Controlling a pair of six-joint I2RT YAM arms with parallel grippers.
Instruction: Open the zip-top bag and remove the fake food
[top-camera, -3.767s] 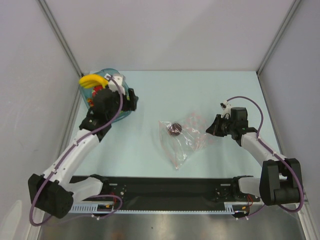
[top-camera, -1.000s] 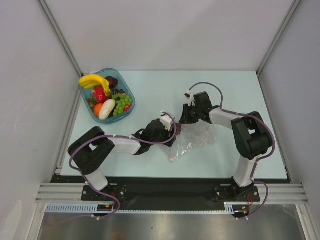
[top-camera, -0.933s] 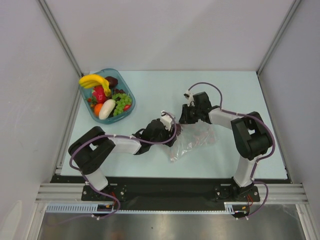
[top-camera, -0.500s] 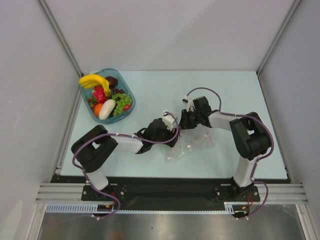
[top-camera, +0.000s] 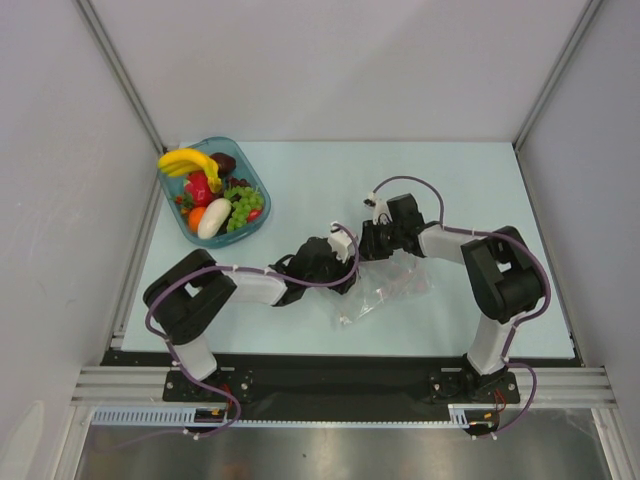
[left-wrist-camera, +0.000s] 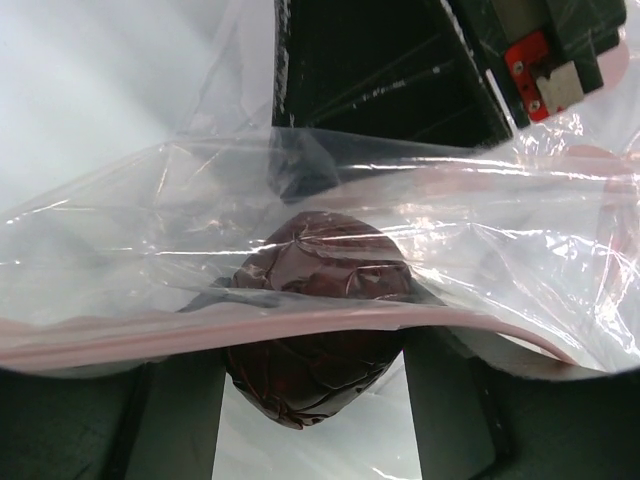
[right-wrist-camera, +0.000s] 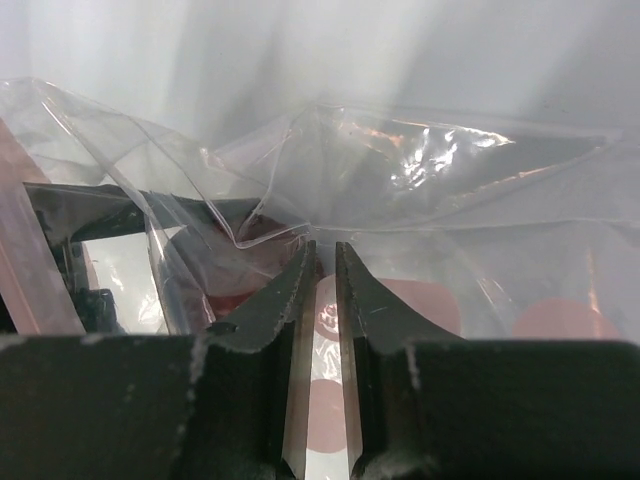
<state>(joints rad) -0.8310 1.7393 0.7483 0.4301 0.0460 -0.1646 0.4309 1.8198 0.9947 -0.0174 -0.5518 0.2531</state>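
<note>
The clear zip-top bag (top-camera: 392, 290) lies crumpled at the table's middle between both arms. In the left wrist view its pink zip strip (left-wrist-camera: 300, 328) crosses a dark purple piece (left-wrist-camera: 300, 385) of fake food. My left gripper (top-camera: 350, 270) (left-wrist-camera: 315, 340) has reached to the bag's mouth. The piece fills the gap between its fingers (left-wrist-camera: 180, 420), which touch it on both sides. My right gripper (top-camera: 366, 244) (right-wrist-camera: 322, 250) is nearly closed, with a fold of the bag's film pinched at its tips. More fake food lies in the teal tray (top-camera: 256, 190).
The tray stands at the far left, close to the left wall, holding a banana (top-camera: 185, 160), green grapes (top-camera: 240, 206), an orange and a white oval piece (top-camera: 213, 220). Side walls and a back wall enclose the table.
My left gripper moved far to the right and down into the bag's mouth and its jaws narrowed onto the purple piece. My right gripper edged left with the bag's film, and the bag shifted slightly.
</note>
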